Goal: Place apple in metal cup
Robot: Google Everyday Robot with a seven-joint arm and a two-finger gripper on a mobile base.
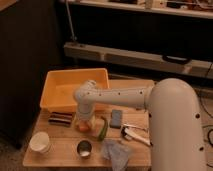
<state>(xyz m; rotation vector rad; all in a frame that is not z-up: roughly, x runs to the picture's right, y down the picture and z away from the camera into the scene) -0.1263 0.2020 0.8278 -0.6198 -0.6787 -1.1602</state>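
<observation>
Apple [84,128] sat mid-worktop [62,150], not in metal cup [84,148], which stood just in front, near front edge. Gripper [84,122] was low over apple; couldn't tell whether it held it. Lift and drop into cup remained.

The wooden table [62,145] carries a yellow bin [62,92] at its far left. Just in front of the bin, at the left, lies a dark bar [62,118]. A white cup [40,142] stands at the near left corner, and a metal cup [84,148] stands right of it at the near edge. The apple [83,127] sits mid-table, beyond the metal cup, with the gripper [83,121] down on it. A green vegetable [102,131] lies just right of the apple. A grey block [116,118] lies farther right, a white-handled tool [136,135] beside it, and a grey cloth [116,152] at the near edge.
</observation>
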